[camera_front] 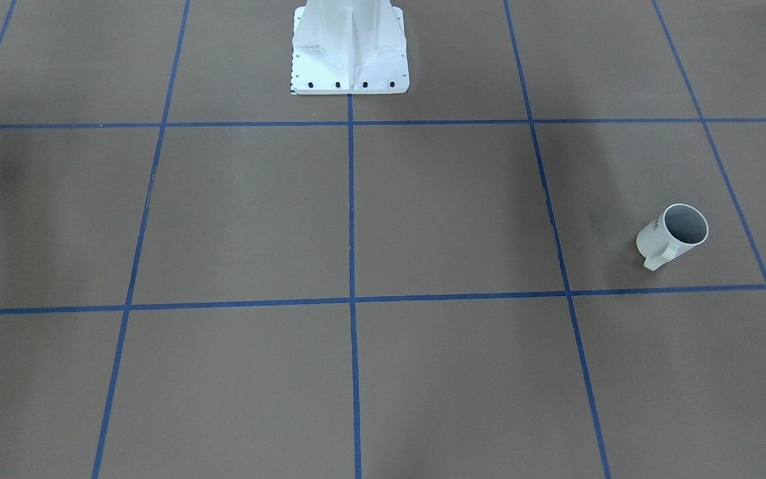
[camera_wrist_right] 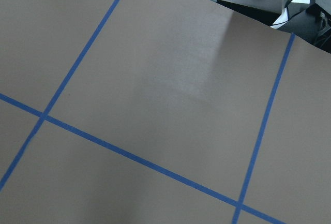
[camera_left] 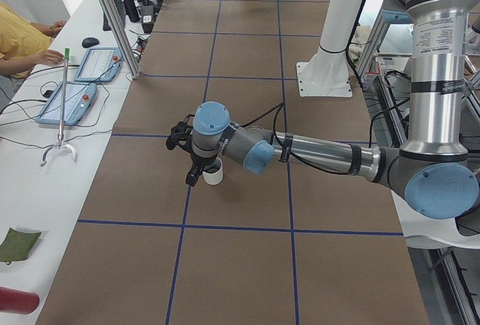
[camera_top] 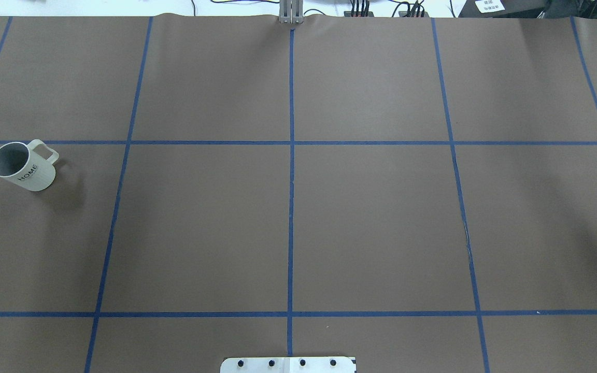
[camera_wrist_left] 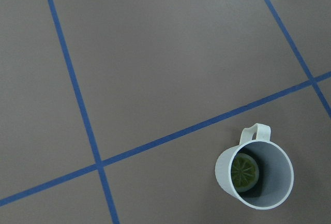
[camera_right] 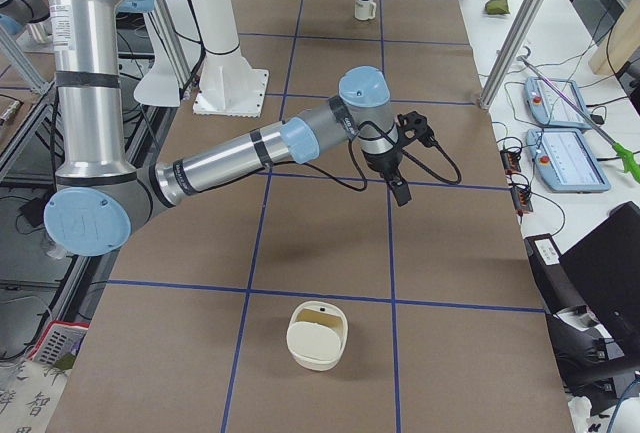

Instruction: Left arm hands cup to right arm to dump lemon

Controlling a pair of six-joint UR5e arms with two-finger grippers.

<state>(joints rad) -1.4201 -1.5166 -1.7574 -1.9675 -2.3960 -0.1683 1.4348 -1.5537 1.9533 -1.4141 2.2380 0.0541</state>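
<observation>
White mug (camera_top: 25, 168), lemon slice (camera_wrist_left: 244, 171) inside, stands at brown tabletop's (camera_top: 371, 217) left, left arm (camera_left: 322, 151) near; both arms' jaws wide open

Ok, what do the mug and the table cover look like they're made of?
The cup: likely glazed ceramic, possibly plastic; white, smooth grey inside. The table cover: matte brown paper or thin sheet, rippled at its far edge.
</observation>
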